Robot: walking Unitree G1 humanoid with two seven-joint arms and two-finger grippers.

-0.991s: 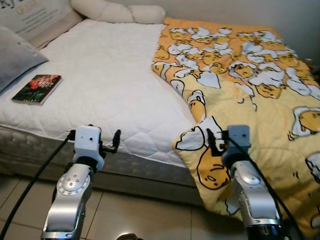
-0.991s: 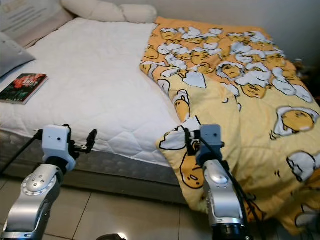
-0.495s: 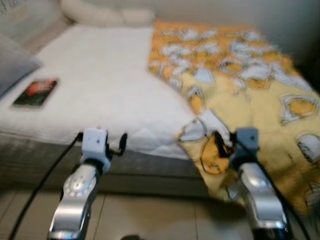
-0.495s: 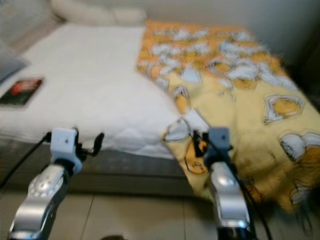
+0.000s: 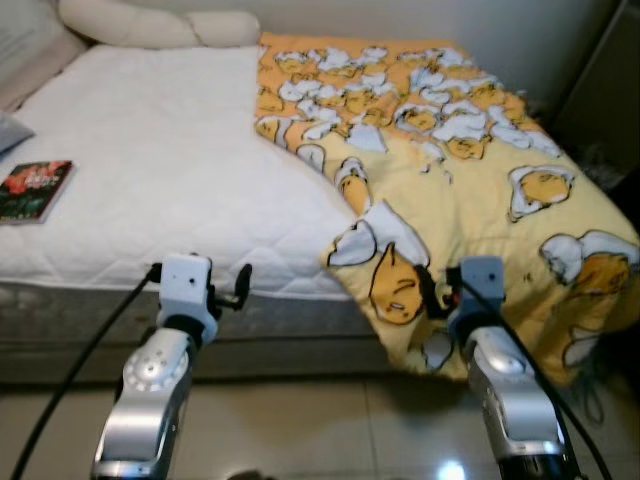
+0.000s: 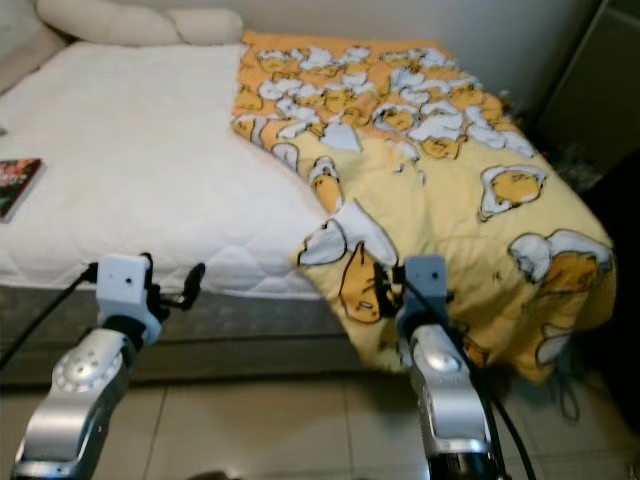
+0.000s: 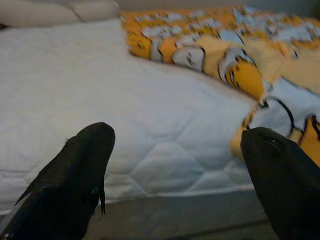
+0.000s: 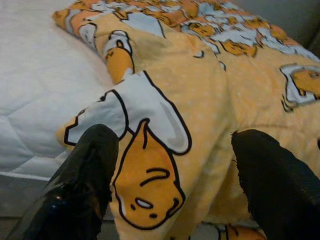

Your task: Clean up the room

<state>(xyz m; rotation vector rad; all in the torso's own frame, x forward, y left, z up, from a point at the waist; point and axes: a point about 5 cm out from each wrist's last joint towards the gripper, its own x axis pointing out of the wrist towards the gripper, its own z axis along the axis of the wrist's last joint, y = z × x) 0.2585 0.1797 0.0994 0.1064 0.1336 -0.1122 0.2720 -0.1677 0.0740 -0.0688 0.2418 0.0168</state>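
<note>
Camera shifted right; yellow egg-print blanket [image 5: 470, 190] rumpled.

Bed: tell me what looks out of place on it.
The blanket lies bunched over the right half of the bed, its corner folded back and one edge hanging toward the floor. A book lies on the bare mattress near the left edge.

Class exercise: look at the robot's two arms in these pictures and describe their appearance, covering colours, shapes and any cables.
Both arms are silver metal with rounded joint housings. The left gripper sits on a white boxy wrist block; the right gripper sits on a blue-grey one. Each has two long black fingers with rounded tips. Black cables run along both arms.
</note>
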